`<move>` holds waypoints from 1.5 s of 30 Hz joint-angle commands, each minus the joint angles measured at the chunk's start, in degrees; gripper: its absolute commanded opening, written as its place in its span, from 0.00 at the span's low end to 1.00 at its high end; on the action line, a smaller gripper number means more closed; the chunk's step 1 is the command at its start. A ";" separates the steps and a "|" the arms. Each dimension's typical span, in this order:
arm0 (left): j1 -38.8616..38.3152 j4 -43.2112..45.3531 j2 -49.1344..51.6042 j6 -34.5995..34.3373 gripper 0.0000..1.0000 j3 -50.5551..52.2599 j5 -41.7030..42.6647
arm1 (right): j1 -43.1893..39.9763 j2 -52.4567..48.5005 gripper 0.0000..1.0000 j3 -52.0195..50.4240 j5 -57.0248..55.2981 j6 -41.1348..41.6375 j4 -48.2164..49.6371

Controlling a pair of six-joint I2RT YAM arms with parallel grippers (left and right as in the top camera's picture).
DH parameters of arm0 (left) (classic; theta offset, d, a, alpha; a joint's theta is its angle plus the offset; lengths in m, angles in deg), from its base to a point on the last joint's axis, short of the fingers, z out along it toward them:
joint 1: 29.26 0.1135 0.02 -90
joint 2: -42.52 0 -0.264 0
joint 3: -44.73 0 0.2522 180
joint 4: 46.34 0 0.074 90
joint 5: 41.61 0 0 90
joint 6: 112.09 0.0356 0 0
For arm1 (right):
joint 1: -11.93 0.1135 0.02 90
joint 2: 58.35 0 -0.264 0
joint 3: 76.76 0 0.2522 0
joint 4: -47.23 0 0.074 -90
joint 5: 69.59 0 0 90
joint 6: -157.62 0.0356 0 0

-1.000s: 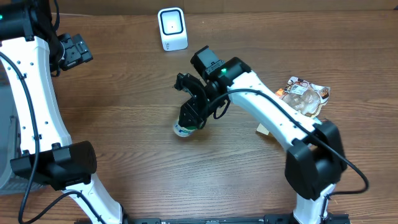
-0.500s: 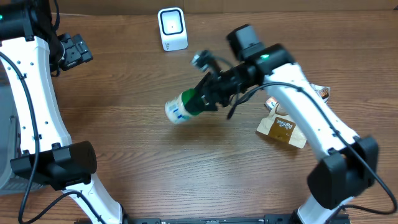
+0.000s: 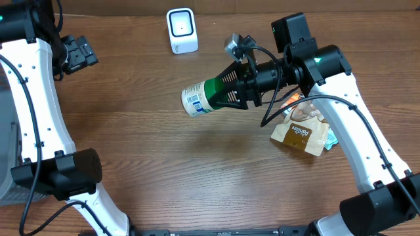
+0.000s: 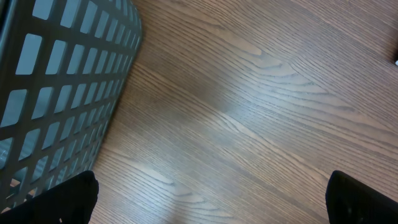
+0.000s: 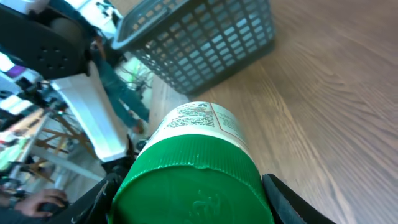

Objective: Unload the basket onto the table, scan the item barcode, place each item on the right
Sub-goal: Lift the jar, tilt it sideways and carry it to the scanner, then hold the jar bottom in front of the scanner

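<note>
Since a second ago: bottle [image 3: 199, 101] lifted off counter [image 3: 131, 151], now held sideways below-right of scanner [image 3: 182, 29]. right jaws half-spread, clamped on its green cap. left jaws spread wide, empty, far left of scanner.

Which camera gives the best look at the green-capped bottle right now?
Overhead: the bottle is held sideways in the right end effector, with its whole side visible. The right wrist view shows mostly its green cap end-on. The left wrist view shows none of it.
</note>
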 commanded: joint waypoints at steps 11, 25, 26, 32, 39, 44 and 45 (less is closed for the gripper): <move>0.11 -0.13 -2.05 1.29 1.00 -1.38 -0.74 | 11.19 -7.34 0.43 1.92 -54.95 5.55 23.85; 0.11 -0.13 -2.05 1.27 1.00 -1.38 -0.74 | 11.82 -25.99 0.43 1.92 -68.98 -33.33 70.03; 0.11 -0.13 -2.05 1.29 0.99 -1.38 -0.74 | 11.85 -26.91 0.42 1.95 -69.44 -34.64 72.17; 0.11 -0.13 -2.05 1.29 1.00 -1.38 -0.74 | 11.87 -34.10 0.41 1.95 -71.69 -48.72 87.21; 0.11 -0.13 -2.05 1.29 1.00 -1.38 -0.74 | 10.45 -39.82 0.39 1.97 -71.04 -63.23 89.68; 0.11 -0.13 -2.05 1.29 1.00 -1.38 -0.74 | 9.44 -41.20 0.38 1.97 -70.79 -63.34 91.86; 0.11 -0.13 -2.05 1.27 0.99 -1.38 -0.74 | 9.33 -41.29 0.37 1.97 -70.66 -63.52 92.28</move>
